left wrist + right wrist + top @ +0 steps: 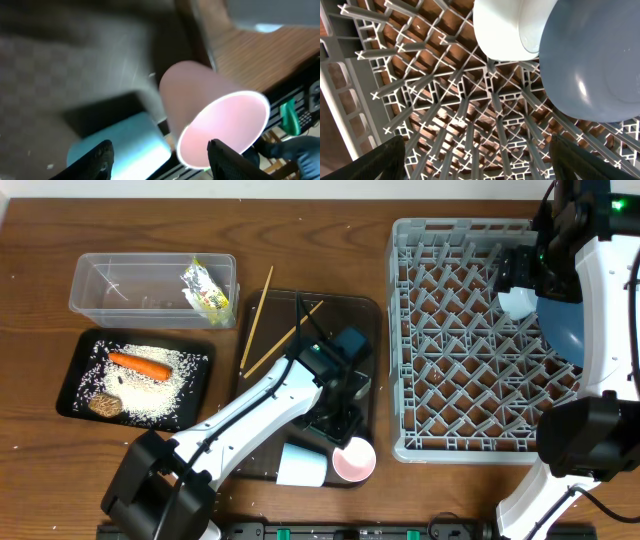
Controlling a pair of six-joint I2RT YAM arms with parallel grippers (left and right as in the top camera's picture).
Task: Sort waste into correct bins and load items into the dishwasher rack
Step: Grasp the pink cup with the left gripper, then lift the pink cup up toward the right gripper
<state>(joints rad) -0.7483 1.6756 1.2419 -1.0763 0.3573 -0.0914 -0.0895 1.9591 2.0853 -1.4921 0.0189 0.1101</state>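
**Two cups lie on the serving tray [360,315], and the left gripper [161,150] waits open at the pink one**

At the far left, the clear tub [110,285] holds the wrapper [205,287]. The black tray [80,365] in front of it carries the rice [150,395], the carrot [140,364] and the brown lump [104,405]. The chopsticks [258,315] lie partly across the back-left corner of the serving tray and are not yet loaded.

Next, the left gripper hangs low over the front part of the serving tray. Its fingers [102,160] stand moderately apart and hold nothing. The small light blue cup [300,465] lies on its side at the front edge. The small pink cup [353,459] is just beside it, on the right.

From the gripper, the pink cup is toward the robot and a little to the right. In the left wrist view its mouth faces the fingers and its body points away, so its long axis runs nearly along the line of approach. One finger is in front of the rim, and the other is beside the blue cup. I judge that the jaws must shift right to take the cup wall between them. The left arm is much the nearer one.

At the right, the dishwasher rack [450,350] already holds the bowl [518,303] and a white cup in its back-right part. The right gripper [475,150] hovers above them, with fingers wide and empty.
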